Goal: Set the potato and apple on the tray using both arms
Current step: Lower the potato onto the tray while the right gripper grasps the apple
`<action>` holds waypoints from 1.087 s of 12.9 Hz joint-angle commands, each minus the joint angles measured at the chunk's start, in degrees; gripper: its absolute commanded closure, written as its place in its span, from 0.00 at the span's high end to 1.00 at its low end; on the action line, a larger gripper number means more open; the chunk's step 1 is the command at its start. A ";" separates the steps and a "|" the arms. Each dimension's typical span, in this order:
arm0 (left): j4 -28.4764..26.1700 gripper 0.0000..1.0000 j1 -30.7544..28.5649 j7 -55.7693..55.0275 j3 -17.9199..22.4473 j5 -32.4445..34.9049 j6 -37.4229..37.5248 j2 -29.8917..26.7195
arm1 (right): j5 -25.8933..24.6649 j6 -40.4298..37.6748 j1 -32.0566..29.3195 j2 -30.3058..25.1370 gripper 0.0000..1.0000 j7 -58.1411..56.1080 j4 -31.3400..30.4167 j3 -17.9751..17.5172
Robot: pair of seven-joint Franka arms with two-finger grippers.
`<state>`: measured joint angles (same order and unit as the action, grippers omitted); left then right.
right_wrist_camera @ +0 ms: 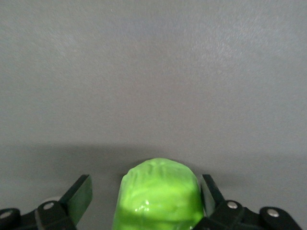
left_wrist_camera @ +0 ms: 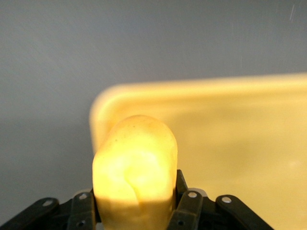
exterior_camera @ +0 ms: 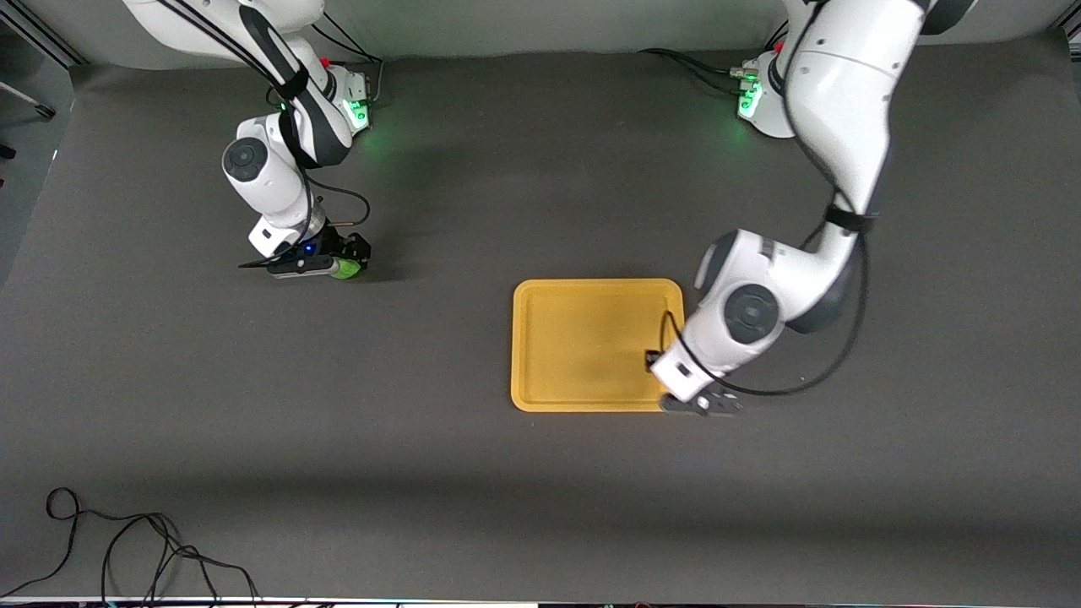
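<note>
The yellow-orange potato is clamped between the fingers of my left gripper. In the front view my left gripper is at the corner of the tray nearest the camera, toward the left arm's end, and the hand hides the potato. The tray's rounded corner lies just past the potato. The green apple rests on the table toward the right arm's end. My right gripper straddles the apple, jaws open, with a gap beside one finger.
The dark grey table cloth covers the table. Loose black cables lie at the edge nearest the camera, toward the right arm's end. The arm bases stand along the edge farthest from the camera.
</note>
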<state>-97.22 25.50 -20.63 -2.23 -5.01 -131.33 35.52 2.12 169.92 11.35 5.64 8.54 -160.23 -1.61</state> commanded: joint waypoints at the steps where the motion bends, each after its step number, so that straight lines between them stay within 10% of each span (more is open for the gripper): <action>1: -6.58 0.02 2.10 -2.30 1.26 -0.61 0.01 -3.18 | 1.05 1.91 0.87 0.07 1.00 0.87 -1.49 0.38; 4: -6.14 1.00 2.45 -2.58 1.26 0.17 -0.24 -2.66 | 1.05 0.68 0.78 -0.18 0.90 0.87 -1.49 0.38; 7: -6.05 1.00 1.75 -2.75 1.35 0.18 0.54 -3.52 | 1.05 -5.72 0.70 -3.34 0.40 0.08 -0.70 0.73; 14: -4.21 1.00 -11.76 14.52 2.31 3.06 15.27 -20.12 | 0.70 -42.06 0.61 -13.99 0.38 -0.10 22.62 2.13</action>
<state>-100.54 17.89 -12.56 0.39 -4.21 -121.93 21.12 2.12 138.04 11.34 -7.02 8.57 -146.47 -0.07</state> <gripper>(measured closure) 0.000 0.322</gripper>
